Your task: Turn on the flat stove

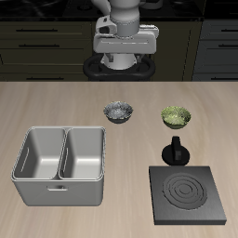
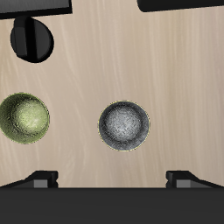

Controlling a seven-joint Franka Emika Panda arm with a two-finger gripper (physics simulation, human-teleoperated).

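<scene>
Flat stove [image 1: 189, 194] rings dark, knob [image 1: 176, 151] untouched, claw [image 1: 126, 48] raised

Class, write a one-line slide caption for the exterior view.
Franka gripper hovers at the table's back above two small bowls, grey and green; the flat stove, rings dark, waits beside a grey two-compartment bin.
</scene>
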